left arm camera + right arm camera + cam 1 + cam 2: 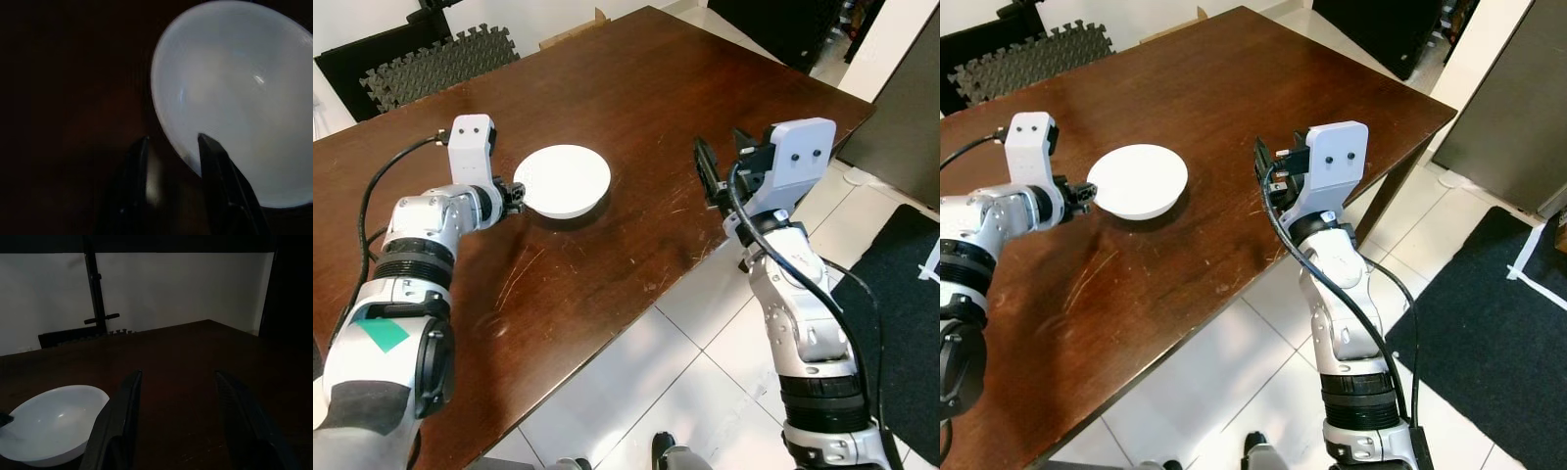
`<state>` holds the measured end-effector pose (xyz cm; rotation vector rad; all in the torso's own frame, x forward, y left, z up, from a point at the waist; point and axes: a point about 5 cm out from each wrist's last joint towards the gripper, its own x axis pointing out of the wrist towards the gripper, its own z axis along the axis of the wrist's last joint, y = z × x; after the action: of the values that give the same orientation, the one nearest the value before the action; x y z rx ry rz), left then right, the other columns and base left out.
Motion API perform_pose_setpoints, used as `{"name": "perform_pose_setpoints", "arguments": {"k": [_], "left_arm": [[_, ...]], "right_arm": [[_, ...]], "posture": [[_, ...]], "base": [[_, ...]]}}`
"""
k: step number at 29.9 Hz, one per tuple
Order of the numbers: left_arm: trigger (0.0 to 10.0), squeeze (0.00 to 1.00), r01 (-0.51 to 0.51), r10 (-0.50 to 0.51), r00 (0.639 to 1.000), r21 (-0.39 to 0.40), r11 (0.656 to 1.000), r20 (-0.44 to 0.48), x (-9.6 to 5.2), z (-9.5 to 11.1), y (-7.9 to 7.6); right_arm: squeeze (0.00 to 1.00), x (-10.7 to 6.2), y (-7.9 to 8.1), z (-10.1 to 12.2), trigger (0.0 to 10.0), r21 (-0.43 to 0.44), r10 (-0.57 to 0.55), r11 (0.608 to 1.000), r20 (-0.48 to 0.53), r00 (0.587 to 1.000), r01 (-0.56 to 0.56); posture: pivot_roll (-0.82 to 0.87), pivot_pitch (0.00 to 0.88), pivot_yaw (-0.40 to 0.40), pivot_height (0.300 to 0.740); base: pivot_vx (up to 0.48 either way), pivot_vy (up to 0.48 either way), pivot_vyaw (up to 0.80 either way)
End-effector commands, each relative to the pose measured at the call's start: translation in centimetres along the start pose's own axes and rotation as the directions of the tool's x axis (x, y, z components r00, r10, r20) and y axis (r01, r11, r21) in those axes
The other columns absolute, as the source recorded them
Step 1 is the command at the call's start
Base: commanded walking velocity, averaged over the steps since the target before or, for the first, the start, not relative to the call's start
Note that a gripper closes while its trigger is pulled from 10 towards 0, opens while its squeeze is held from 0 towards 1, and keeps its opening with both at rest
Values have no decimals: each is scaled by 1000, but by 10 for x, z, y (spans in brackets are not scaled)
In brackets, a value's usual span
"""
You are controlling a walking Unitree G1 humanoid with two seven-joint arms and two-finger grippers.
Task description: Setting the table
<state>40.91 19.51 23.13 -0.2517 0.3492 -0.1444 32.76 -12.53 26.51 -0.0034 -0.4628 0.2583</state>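
White bowl sits on dark wooden table, toward its left part. Left gripper at bowl's near rim, fingers narrowly parted, straddling rim: one inside, one outside; not clearly clamped. Right gripper hovers wide open over table edge, well apart from bowl. Risk: thin rim pinch slips, bowl tips or skids on slick wood. Count: one bowl, one table, two grippers.
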Motion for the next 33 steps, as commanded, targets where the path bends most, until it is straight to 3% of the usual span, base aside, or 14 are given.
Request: {"name": "perform_pose_setpoints", "arguments": {"k": [1, 4, 6, 7, 11, 12, 13, 14, 19, 20, 21, 25, 29, 33], "left_arm": [[10000, 0, 4, -2, 1000, -48, 999, 29, -2, 7, 1], [10000, 0, 3, -3, 994, 1, 1000, 107, -8, 22, 1], [10000, 0, -17, 7, 980, 47, 999, 197, -16, 36, 1], [10000, 0, -81, 52, 957, 91, 993, 286, -25, 47, 4], [10000, 0, -142, 81, 928, 146, 979, 363, -34, 55, 6], [10000, 0, -174, 87, 906, 178, 969, 414, -40, 58, 5], [10000, 0, -202, 51, 860, 247, 948, 508, -54, 58, -3], [10000, 0, -202, 51, 860, 247, 948, 508, -54, 58, -3], [10000, 0, -196, -50, 808, 347, 917, 588, -76, 43, -24], [10000, 0, -196, -50, 808, 347, 917, 588, -76, 43, -24], [10000, 0, -214, -57, 783, 354, 910, 619, -91, 30, -32], [10000, 0, -261, -11, 756, 318, 911, 654, -111, 9, -34], [10000, 0, -272, 8, 750, 297, 915, 661, -124, -8, -37], [10000, 0, -240, 11, 789, 292, 926, 614, -125, -29, -40]], "right_arm": [[0, -2, 1, -2, 10000, 5, 3, 1000, -9, 1000, -3], [0, -3, 1, -1, 10000, 4, 1, 1000, -4, 1000, -1], [0, -2, 1, 1, 10000, 4, 2, 1000, 2, 1000, -2], [0, -2, 2, 2, 10000, 6, 5, 1000, 11, 1000, -5], [0, -2, 4, 3, 10000, 6, 8, 1000, 17, 1000, -8], [0, -2, 5, 4, 10000, 2, 11, 1000, 22, 1000, -11], [0, -3, 8, 5, 10000, -1, 19, 1000, 32, 999, -19], [0, -3, 8, 5, 10000, -1, 19, 1000, 32, 999, -19], [0, -5, 13, 6, 10000, 4, 29, 1000, 46, 999, -29], [0, -5, 13, 6, 10000, 4, 29, 1000, 46, 999, -29], [0, -7, 14, 6, 10000, 10, 29, 1000, 50, 998, -29], [0, -11, 14, 4, 10000, 17, 21, 1000, 40, 999, -21], [0, -15, 13, 0, 10000, 22, 16, 1000, 29, 999, -17], [0, -15, 13, -2, 10000, 26, 18, 999, 25, 1000, -18]], "posture": [[26, 155, 78, 740], [27, 154, 80, 740], [30, 152, 80, 740], [33, 152, 82, 740], [40, 149, 82, 740], [45, 149, 79, 740], [50, 147, 78, 740], [50, 147, 78, 740], [56, 138, 75, 740], [56, 138, 75, 740], [59, 135, 76, 740], [61, 131, 72, 740], [64, 127, 66, 740], [65, 123, 61, 740]], "base": [[0, 0, 0], [0, 0, 0], [0, 0, 0], [0, 0, 0], [0, 0, 0], [0, 0, 0], [0, 0, 0], [0, 0, 0], [0, 0, 0], [0, 0, 0], [0, 0, 0], [0, 0, 0], [0, 0, 0], [0, 0, 0]]}}
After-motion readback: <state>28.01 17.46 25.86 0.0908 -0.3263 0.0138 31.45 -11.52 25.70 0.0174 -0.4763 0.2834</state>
